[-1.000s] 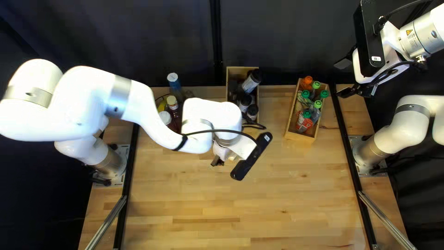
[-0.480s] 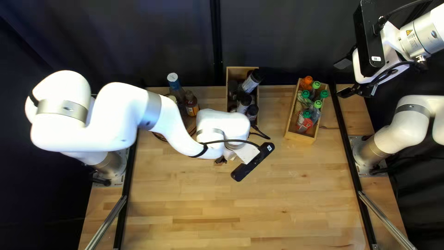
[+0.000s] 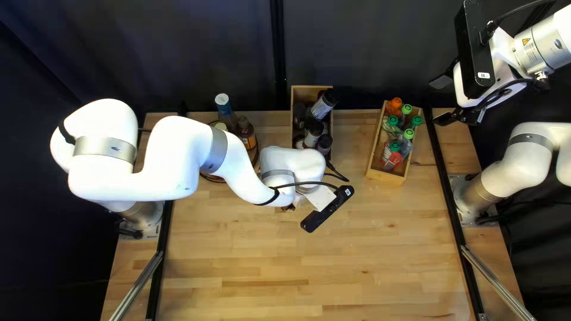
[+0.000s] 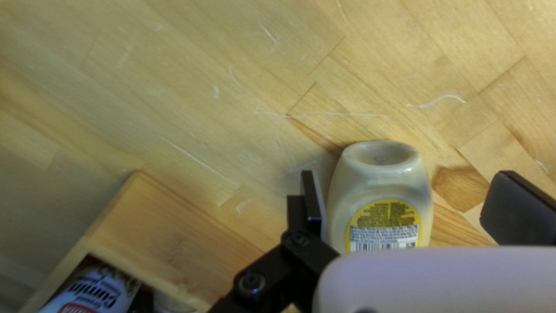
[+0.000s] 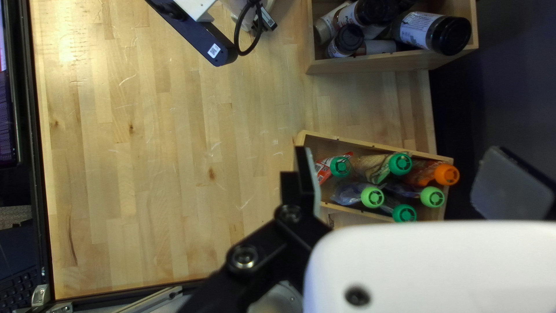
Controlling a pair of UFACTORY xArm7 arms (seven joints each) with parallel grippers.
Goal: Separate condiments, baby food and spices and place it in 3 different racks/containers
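jaws spread on left gripper (image 4: pixel 408 200), pale squeeze bottle (image 4: pixel 380 194) between, likely straddled for a pinch, then over to the sauce bottles (image 3: pixel 245 134). it's on the table (image 4: pixel 231 69) off the spice box's (image 4: pixel 168 232) near end. right gripper (image 5: pixel 402 174) spread too, probably kept aside for room.

From where I stand, this is a robotics lab: two white robot arms (image 3: pixel 154 160) on metal base plates (image 3: pixel 128 233) at opposite sides of a butcher-block table (image 3: pixel 267 255), black camera bars (image 3: pixel 327 209) at their wrists, metal rails (image 3: pixel 137 285), a dark curtain (image 3: pixel 178 47) behind, and a keyboard (image 5: pixel 17 291) and screen (image 5: pixel 6 116) beyond the table's edge.
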